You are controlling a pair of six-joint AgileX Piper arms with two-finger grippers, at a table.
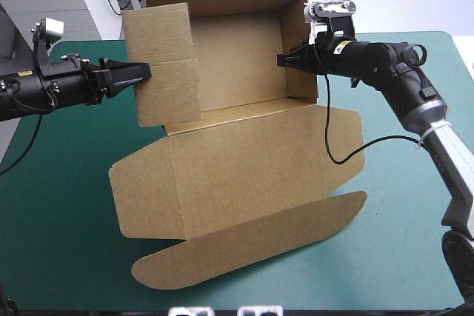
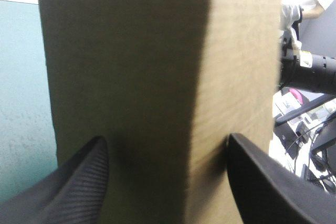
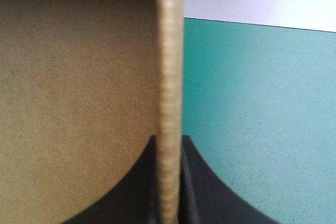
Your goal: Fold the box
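Note:
The brown box stands at the back of the table with its walls raised, and its lid lies flat toward the near edge, ending in a long curved flap. My left gripper is open, its fingertips against the outer face of the left wall flap. In the left wrist view that board fills the space ahead of the left gripper. My right gripper is shut on the upright edge of the right wall. The right wrist view shows the board's edge pinched inside the right gripper.
The teal-green cover lies bare on the near left and on the near right of the lid. The lid's side flaps spread out over the table on both sides.

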